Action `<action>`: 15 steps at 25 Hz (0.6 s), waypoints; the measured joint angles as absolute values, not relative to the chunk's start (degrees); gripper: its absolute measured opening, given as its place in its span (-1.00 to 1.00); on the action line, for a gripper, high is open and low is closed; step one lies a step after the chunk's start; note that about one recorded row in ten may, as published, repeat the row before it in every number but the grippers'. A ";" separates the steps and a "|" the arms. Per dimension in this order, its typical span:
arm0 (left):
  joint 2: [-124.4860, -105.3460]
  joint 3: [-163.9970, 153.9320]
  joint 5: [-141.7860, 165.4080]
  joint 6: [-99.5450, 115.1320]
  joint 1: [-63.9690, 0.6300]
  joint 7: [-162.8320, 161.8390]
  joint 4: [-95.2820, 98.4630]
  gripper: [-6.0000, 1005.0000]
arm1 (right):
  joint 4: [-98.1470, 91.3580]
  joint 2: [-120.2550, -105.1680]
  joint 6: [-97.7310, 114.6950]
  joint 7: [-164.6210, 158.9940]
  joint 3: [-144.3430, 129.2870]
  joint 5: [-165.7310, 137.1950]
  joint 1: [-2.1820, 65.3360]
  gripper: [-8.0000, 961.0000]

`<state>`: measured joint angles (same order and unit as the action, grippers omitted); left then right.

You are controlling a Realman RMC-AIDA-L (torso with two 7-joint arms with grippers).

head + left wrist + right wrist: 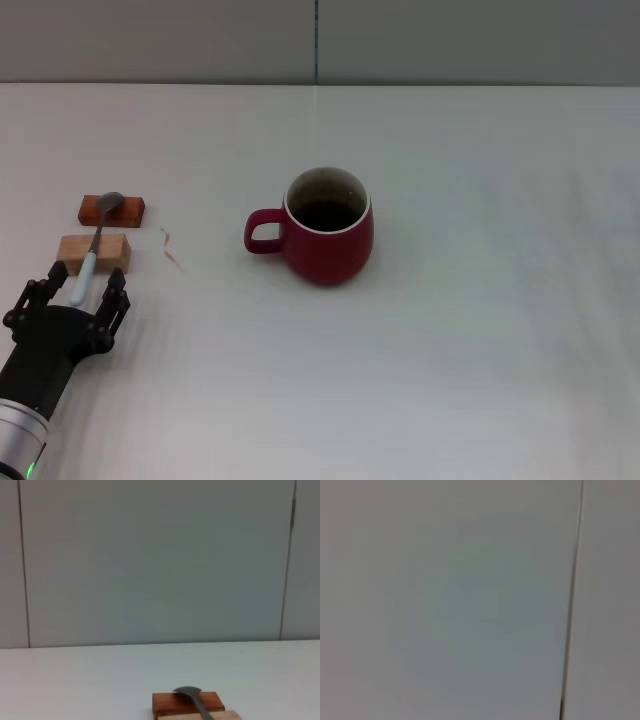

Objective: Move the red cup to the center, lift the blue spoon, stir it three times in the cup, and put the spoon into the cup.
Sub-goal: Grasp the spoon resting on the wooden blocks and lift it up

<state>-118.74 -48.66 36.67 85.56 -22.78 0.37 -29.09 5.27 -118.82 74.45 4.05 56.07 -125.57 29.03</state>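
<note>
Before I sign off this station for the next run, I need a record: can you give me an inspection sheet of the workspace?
Surface: white table, one small reddish mark left of the cup.
Job's things: red cup upright near the centre, handle toward the robot's left; blue spoon lying across two wooden blocks, bowl on the darker one.
Clutter: nothing seen beyond the blocks.
Grippers: left claw open, its fingers either side of the spoon handle's end; right claw not in view.
Cables: nothing seen.
Surroundings: grey panelled wall behind the table.

Dark-red cup (328,243) with cream rim; spoon (95,245) grey with pale-blue handle.
</note>
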 joint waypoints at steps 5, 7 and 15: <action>-118.68 -47.00 38.43 85.19 -22.74 0.58 -28.97 0.35 | 5.27 -118.82 74.45 4.05 56.07 -125.59 29.00 0.53; -118.66 -46.96 38.44 85.13 -22.79 0.61 -28.97 0.32 | 5.27 -118.82 74.45 4.04 56.08 -125.60 29.00 0.53; -118.68 -46.53 38.49 84.93 -22.66 0.83 -28.36 0.11 | 5.25 -118.80 74.45 4.05 56.08 -125.60 29.01 0.53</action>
<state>-118.68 -46.53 38.49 84.93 -22.66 0.83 -28.36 5.25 -118.80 74.45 4.05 56.08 -125.60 29.01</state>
